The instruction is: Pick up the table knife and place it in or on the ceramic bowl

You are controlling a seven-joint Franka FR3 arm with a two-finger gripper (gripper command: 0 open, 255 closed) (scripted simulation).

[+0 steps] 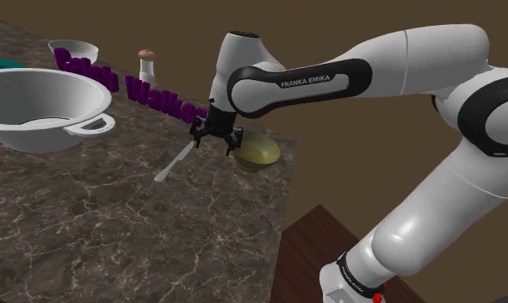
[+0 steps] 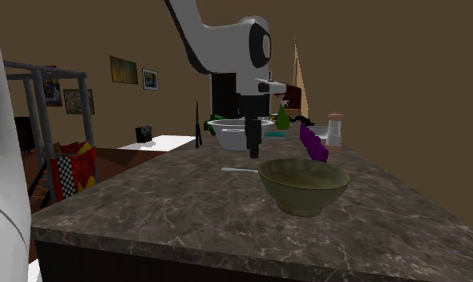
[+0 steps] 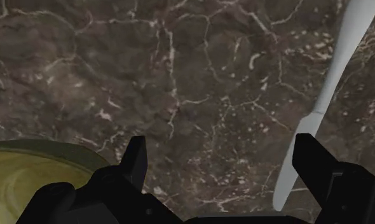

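The end effector [image 1: 216, 136] hangs low over the desk [image 1: 114, 232], fingers spread with nothing between them, probably poised for a grasp. The knife [image 1: 176, 162] lies flat on the marble just to the shoulder view's left of it, beside one finger rather than between the two, so a sideways shift seems needed. The olive bowl [image 1: 259, 149] sits near on the other side. In the wrist view the knife's far end is cut off and the hand covers much of the bowl.

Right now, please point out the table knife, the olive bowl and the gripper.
table knife [image 1: 175, 162]: shoulder view, middle of its length.
olive bowl [image 2: 303, 196]: second exterior view, outer wall.
gripper [image 3: 220, 150]: wrist view, midway between the fingers.
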